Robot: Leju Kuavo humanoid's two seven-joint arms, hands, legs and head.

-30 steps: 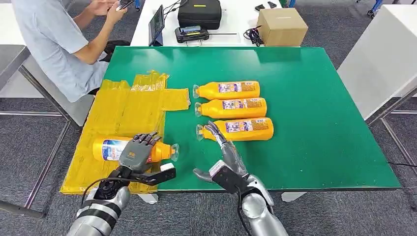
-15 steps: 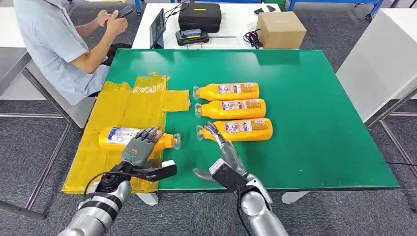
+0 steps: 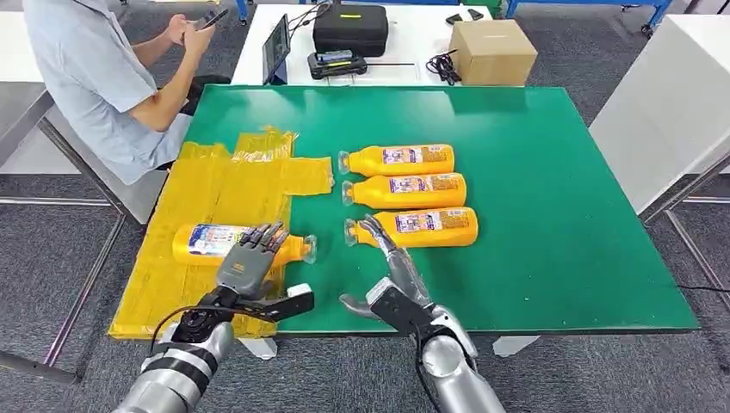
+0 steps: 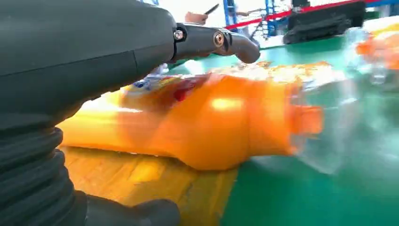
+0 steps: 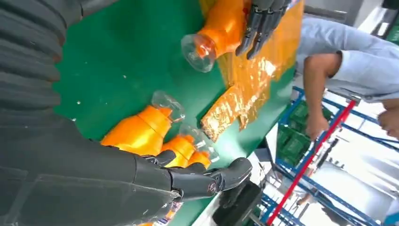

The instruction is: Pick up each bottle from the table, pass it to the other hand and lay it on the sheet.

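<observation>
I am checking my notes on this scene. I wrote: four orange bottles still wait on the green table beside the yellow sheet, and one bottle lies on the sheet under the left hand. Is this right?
Not quite. The head view shows three orange bottles waiting on the green table, not four. The rest holds: one bottle lies on the yellow sheet under the left hand.

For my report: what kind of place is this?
Probably a robotics lab or test workshop: a green work table, a black equipment case on the white desk behind, and blue metal racks.
</observation>
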